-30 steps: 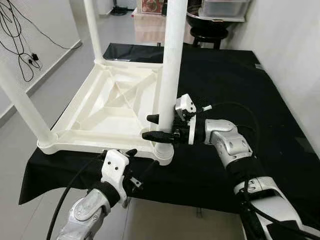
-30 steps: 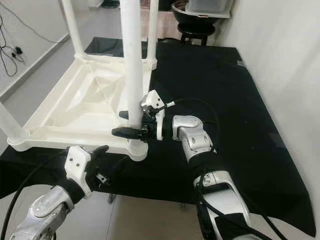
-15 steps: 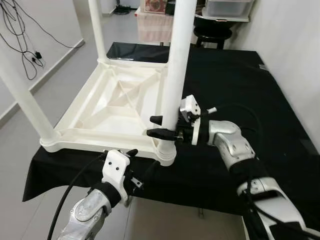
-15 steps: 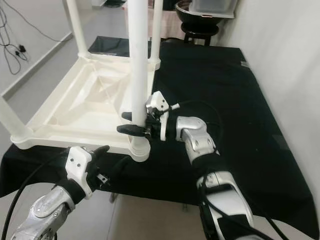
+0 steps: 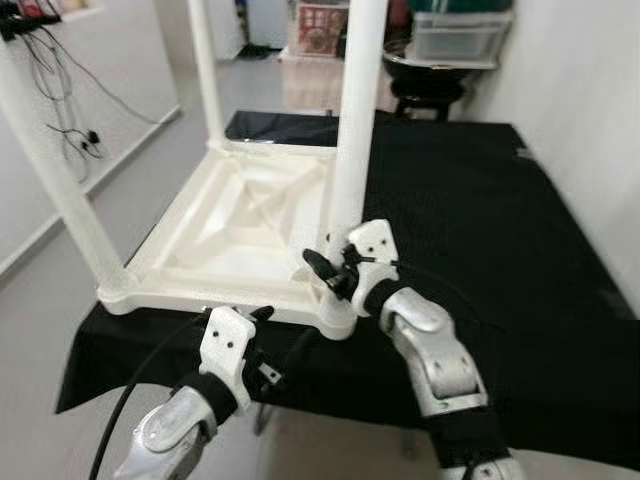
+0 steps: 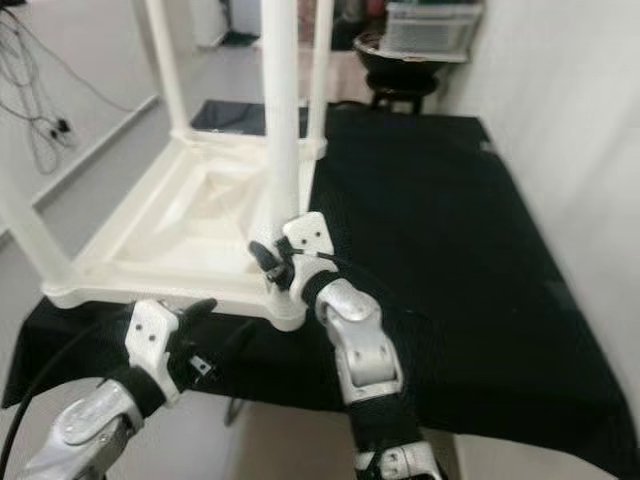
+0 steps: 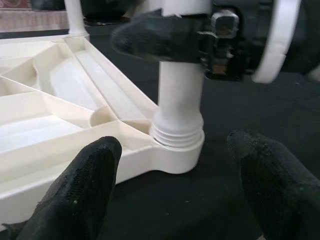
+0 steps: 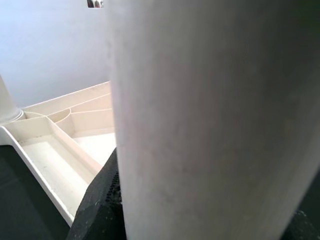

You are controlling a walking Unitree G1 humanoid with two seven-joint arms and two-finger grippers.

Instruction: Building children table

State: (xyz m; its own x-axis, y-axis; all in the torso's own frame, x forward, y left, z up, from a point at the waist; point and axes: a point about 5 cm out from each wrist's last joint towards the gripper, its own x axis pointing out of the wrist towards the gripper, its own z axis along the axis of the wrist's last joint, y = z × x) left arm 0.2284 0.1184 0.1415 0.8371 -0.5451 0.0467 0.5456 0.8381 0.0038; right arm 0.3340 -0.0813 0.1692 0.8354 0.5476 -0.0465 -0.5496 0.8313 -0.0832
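A white plastic children's table (image 5: 230, 225) lies upside down on a black-covered surface, its legs pointing up. My right gripper (image 5: 325, 272) is at the near right leg (image 5: 355, 120), just above its threaded socket (image 7: 177, 135), and is shut on the leg. The leg (image 8: 210, 125) stands right against the camera in the right wrist view, with one black finger (image 8: 97, 205) beside it. My left gripper (image 7: 175, 200) hovers open just below the table's front edge, in front of that socket, fingers (image 7: 82, 190) wide apart and holding nothing.
The black cloth (image 5: 500, 220) extends bare to the right of the table, up to a white wall (image 5: 590, 100). Behind stand a dark stool (image 5: 425, 85) and a storage box (image 5: 460, 35). Cables (image 5: 60, 130) hang on the left wall. Two more legs (image 5: 60, 180) (image 5: 205, 70) rise at the left.
My right arm has swung round so the forearm now comes up from the near side, with the gripper staying on the leg near its base. The camera view has shifted. The left gripper barely moved.
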